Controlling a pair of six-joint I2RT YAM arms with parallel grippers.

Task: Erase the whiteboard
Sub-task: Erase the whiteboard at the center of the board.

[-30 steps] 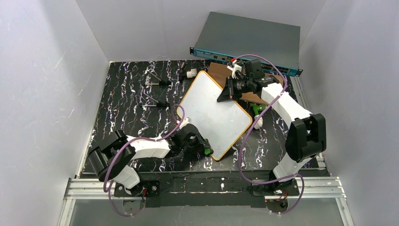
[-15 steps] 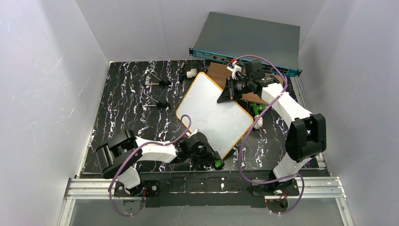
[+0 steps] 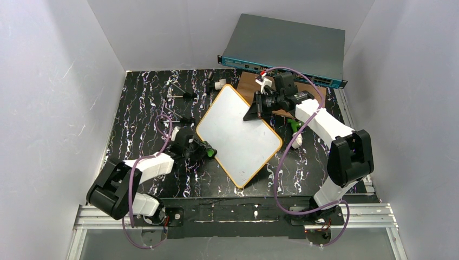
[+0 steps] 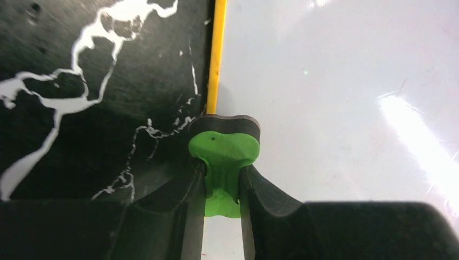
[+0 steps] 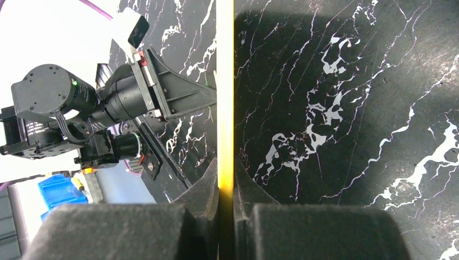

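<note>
Currently I have the whiteboard [image 3: 238, 138] held at a tilt over the black marbled table [image 3: 141, 108], roughly in the middle and between my two hands. It sits turned like a diamond. Its long axis runs diagonally from the far left toward the near right, and one rounded corner points down toward the arm bases. The opposite corner points at the back wall, close to the brown wooden board [image 3: 248, 81] and the grey network switch [image 3: 287, 46].

My right hand [image 3: 250, 112] is at the board's far-right long edge, about halfway along it. On the right wrist camera the fingers are pressed together on the thin yellow frame, which I see edge-on as a vertical line between them. That hand is clamped on the whiteboard itself. That edge is raised off the table.

My left hand [image 3: 208, 152] is on the opposite side, at the left long edge. It is closed on a green eraser [image 4: 223, 146], with the fingers [image 4: 181, 192] pinching its narrow green stem. The eraser's dark pad sits right at the frame, half over the yellow strip and half over the white surface. The white face shows bright glare.
</note>
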